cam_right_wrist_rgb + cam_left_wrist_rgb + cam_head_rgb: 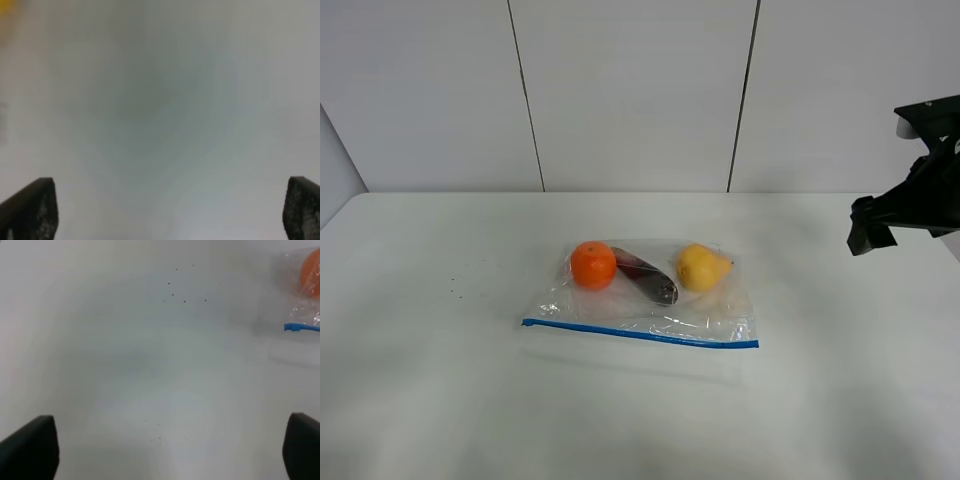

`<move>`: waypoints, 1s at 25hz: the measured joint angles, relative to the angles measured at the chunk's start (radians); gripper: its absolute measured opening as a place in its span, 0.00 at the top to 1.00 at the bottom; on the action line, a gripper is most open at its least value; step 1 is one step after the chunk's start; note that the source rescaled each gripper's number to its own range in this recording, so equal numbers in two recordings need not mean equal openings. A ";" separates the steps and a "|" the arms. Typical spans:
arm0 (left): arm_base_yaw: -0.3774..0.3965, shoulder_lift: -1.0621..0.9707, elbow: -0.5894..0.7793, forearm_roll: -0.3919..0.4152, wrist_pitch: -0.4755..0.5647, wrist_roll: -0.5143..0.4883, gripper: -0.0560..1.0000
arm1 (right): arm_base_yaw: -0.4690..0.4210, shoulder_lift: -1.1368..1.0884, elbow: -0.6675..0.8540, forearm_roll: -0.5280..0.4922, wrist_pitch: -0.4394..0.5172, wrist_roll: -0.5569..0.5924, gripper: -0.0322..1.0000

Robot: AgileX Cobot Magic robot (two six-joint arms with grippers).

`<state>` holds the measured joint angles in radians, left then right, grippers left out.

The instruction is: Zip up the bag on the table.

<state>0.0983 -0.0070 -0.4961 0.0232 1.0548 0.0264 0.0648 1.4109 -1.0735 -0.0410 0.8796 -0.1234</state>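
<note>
High view: my right arm hangs at the far right edge over the table (430, 400), well apart from the bag (650, 305); my left arm does not show here. The bag lies flat mid-table, blue zipper strip (640, 334) along its near long edge, running from a left end to a right end. Inside it: an orange (593, 265), a dark oblong fruit (646, 276), a yellow pear-like fruit (703, 267). Whether any stretch of the strip is already sealed I cannot tell from here. Left wrist view: my left gripper (170, 450) stands spread wide, empty, both fingertips at the frame corners with bare table between them. The bag's left end sits ahead and off to one side, well clear of my fingers; the strip's tip and the orange just show. Right wrist view: my right gripper (170, 210) likewise spread wide, empty, over blurred table; only a yellow smudge at one corner, likely the pear. My reading: approach step, nothing touched yet. To do it well, I'd bring one gripper onto an end of the strip to pin it, then press and slide the other along the strip, keeping low and level. Risk: crinkly film skidding on the smooth top if unpinned.
</note>
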 joint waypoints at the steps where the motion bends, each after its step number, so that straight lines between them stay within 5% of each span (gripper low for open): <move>1: 0.000 0.000 0.000 0.000 0.000 0.000 0.00 | 0.019 -0.020 0.000 0.012 0.000 -0.001 0.00; 9: 0.000 0.000 0.000 0.000 0.000 0.000 0.00 | 0.051 -0.222 0.040 0.059 -0.003 -0.004 0.00; 20: 0.000 0.000 0.000 0.000 0.000 0.000 0.00 | 0.051 -0.649 0.344 0.064 -0.188 0.038 0.00; 25: 0.000 0.000 0.000 0.000 0.000 0.000 0.00 | 0.051 -0.816 0.384 0.064 -0.134 0.044 0.00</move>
<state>0.0983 -0.0070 -0.4961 0.0232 1.0548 0.0264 0.1158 0.5954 -0.6898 0.0228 0.7454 -0.0790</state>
